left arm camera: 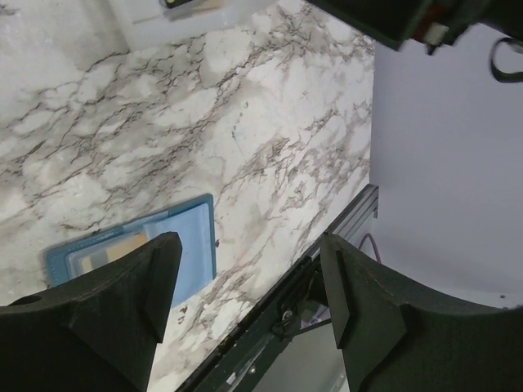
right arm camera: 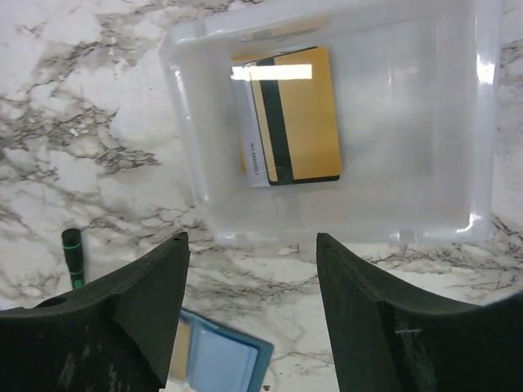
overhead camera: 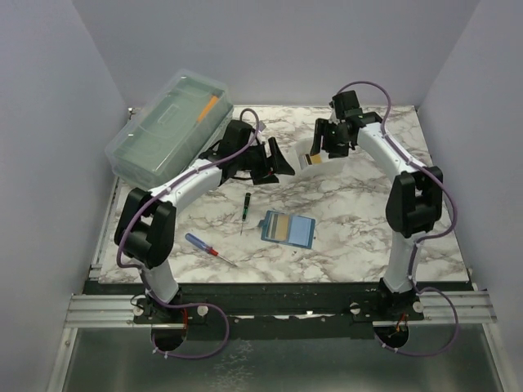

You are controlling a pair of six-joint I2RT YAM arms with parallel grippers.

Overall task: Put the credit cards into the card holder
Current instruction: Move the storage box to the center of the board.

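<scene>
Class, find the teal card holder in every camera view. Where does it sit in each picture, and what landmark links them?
Top external: card holder mid-table, between the arms.
Left wrist: card holder lower left, partly behind a finger.
Right wrist: card holder at the bottom edge, between the fingers.
Shared landmark: translucent white tray, above the holder in every picture.

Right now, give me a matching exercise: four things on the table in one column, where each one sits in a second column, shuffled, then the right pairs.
Things:
1. stacked credit cards
2. card holder
3. clear lidded box
4. red-and-blue screwdriver

Places:
A. far left corner of the table
B. lying open near the middle
C. near the front left edge
D. inside the translucent tray

Pairs: 1-D, 2-B, 3-A, 4-C
</scene>
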